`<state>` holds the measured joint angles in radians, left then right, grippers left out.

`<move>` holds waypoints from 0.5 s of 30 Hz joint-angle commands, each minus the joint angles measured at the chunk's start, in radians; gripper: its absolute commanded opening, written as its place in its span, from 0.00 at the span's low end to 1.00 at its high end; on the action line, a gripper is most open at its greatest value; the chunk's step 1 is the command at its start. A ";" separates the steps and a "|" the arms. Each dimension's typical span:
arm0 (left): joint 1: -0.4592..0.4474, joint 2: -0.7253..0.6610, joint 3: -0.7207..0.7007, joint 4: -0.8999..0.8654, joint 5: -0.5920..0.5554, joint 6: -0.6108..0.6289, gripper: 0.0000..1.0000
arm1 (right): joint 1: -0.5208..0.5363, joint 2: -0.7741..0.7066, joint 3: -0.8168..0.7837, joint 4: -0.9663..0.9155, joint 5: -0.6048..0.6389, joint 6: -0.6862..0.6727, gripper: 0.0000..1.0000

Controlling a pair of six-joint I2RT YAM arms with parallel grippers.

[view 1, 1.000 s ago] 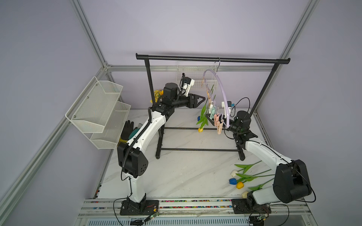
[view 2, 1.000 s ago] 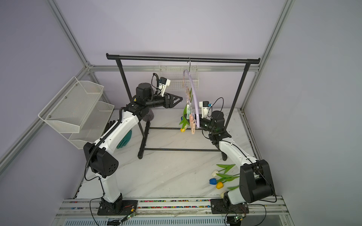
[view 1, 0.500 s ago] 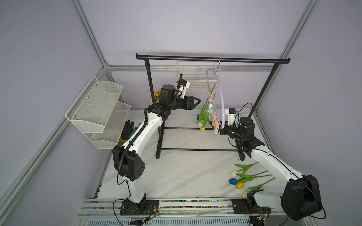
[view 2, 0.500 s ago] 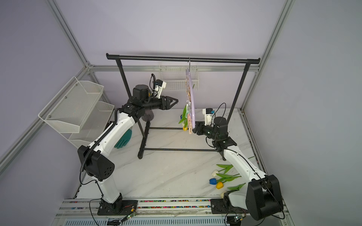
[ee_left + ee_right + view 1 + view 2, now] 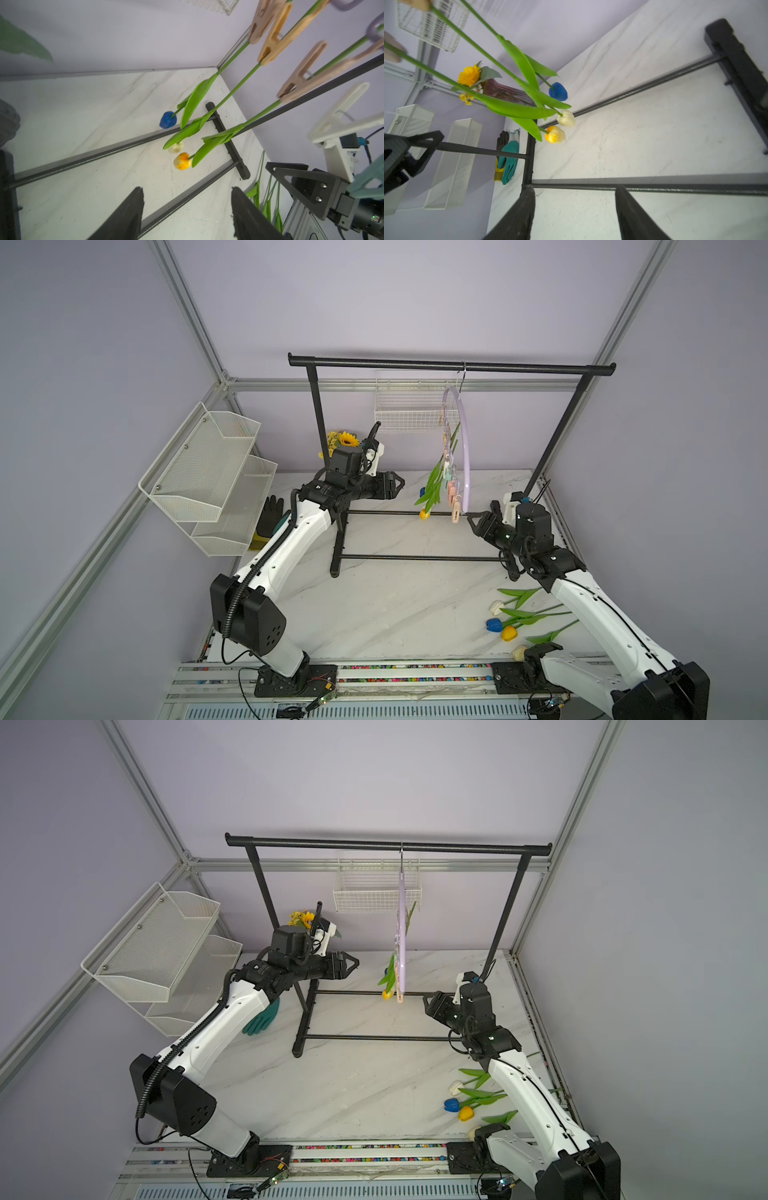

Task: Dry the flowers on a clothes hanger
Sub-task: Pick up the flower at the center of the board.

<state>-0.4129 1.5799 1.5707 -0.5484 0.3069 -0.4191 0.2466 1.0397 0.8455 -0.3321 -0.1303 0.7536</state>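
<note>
Three green-stemmed artificial tulips [image 5: 194, 99] pegged head-down on arched lilac plastic hanger [image 5: 467, 452] | wrist views resolve blue, cream, yellow heads | both top views add loose tulips [image 5: 509, 632] on marble surface [image 5: 395, 614] | left jaws and right jaws apart, empty

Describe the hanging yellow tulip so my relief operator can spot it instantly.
Find the tall black garment rack; a thin lilac plastic hanger with pastel pegs hangs from its bar. Three green-stemmed tulips dangle head down from those pegs. Yours has the yellow-orange head, next to a cream head and a blue head.

Three tulips [image 5: 433, 486] head-down on lilac hanger [image 5: 469, 456]
</note>
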 commanded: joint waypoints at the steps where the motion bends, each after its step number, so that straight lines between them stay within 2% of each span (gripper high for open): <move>1: 0.004 -0.052 -0.078 -0.042 -0.083 -0.034 0.67 | -0.004 -0.048 -0.049 -0.170 0.207 0.123 0.65; 3: 0.005 -0.069 -0.131 -0.041 -0.092 -0.058 0.67 | -0.005 -0.071 -0.071 -0.235 0.332 0.195 0.65; 9: 0.003 -0.070 -0.216 -0.035 -0.075 -0.105 0.66 | -0.010 -0.087 -0.104 -0.416 0.594 0.347 0.65; 15: -0.003 -0.052 -0.235 -0.031 -0.056 -0.122 0.66 | -0.047 -0.051 -0.149 -0.484 0.726 0.432 0.70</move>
<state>-0.4133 1.5406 1.3296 -0.6029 0.2436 -0.5137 0.2161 0.9730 0.7155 -0.7315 0.4637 1.1030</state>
